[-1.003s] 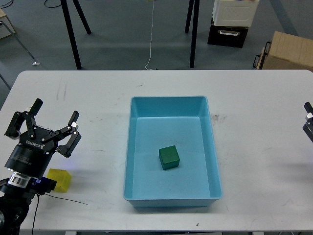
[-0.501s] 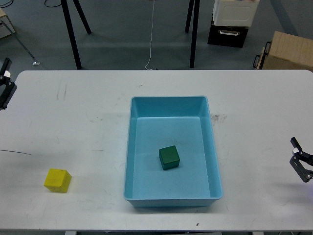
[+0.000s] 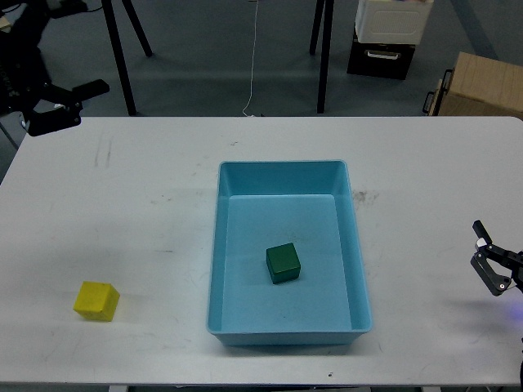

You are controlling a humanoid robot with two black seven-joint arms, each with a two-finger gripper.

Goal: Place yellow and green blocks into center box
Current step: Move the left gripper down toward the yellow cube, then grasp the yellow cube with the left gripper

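While my two arms stay near the edges of the view, the white table (image 3: 122,204) fills most of what I see. It is the largest thing here, and it carries some faint dark marks.

The light blue tray (image 3: 216,245) lies in the middle of the table, well to the left of my right pincer (image 3: 488,263) and well to the right of my left pincer (image 3: 59,104). Its walls are low and sloping.

At the far right edge, beyond my right pincer and off the table, stands a brown carton (image 3: 482,86). Black stand legs (image 3: 122,57) rise from the grey floor behind the table, just beside my left pincer.

My left pincer is at the far left corner of the table. It is dark and partly cut by the edge of the view, so I cannot tell if its fingers are apart or together. My right pincer is low at the right edge, above the table; its two fingers stand apart and hold nothing.

The green block (image 3: 283,263) rests inside the tray, on its floor, touching no wall. The yellow block (image 3: 96,300) sits on the table outside the tray, on the near left, well apart from both pincers.
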